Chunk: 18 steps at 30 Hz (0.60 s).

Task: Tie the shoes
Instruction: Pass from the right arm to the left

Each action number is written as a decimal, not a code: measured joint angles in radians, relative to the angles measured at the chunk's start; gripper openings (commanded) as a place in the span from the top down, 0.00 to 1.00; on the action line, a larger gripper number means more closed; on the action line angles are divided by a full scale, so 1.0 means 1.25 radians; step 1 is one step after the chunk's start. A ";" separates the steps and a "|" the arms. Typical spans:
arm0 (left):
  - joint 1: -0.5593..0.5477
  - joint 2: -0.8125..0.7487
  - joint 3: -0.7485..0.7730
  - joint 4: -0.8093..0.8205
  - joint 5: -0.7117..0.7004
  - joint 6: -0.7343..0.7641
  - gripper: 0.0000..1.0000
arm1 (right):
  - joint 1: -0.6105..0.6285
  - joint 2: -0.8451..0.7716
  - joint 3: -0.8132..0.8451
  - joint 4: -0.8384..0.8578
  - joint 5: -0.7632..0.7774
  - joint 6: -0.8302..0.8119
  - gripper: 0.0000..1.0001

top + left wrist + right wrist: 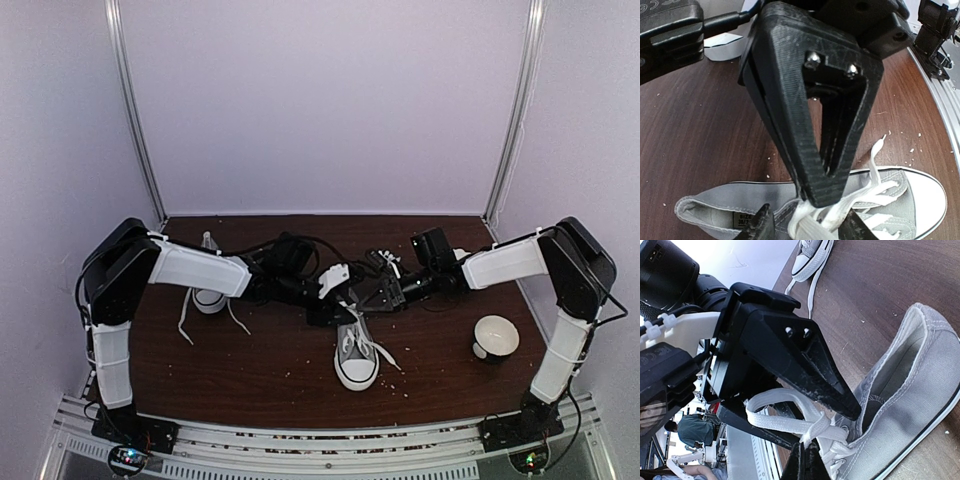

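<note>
One grey sneaker (357,366) with a white toe cap stands mid-table, toe toward the near edge. It also shows in the left wrist view (912,197) and the right wrist view (920,390). Both grippers meet over its laces (790,412). My right gripper (807,460) is shut on the white lace at the crossing near the top eyelets; its closed tip also shows in the left wrist view (827,197). My left gripper (809,227) is open, its fingers (810,365) straddling a lace loop. The second sneaker (208,296) stands at the left, partly behind the left arm.
A white cup (496,336) stands on the table at the right, in front of the right arm. Loose lace ends (186,318) trail from the left shoe. Small crumbs dot the brown tabletop (270,370). White walls close in the back and sides.
</note>
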 measured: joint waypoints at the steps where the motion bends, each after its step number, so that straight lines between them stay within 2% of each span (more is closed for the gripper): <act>1: 0.000 0.002 0.002 0.000 0.002 -0.002 0.59 | 0.000 0.000 0.000 0.000 0.000 0.000 1.00; 8: 0.000 0.012 0.021 0.005 0.007 -0.021 0.80 | 0.001 0.000 0.000 -0.002 0.000 -0.003 1.00; 14: -0.001 0.019 0.022 0.005 0.008 -0.027 0.88 | 0.002 -0.005 0.000 -0.013 0.000 -0.005 1.00; 18: -0.001 0.020 0.025 0.005 0.010 -0.029 0.99 | 0.002 -0.009 0.000 -0.017 0.000 -0.005 1.00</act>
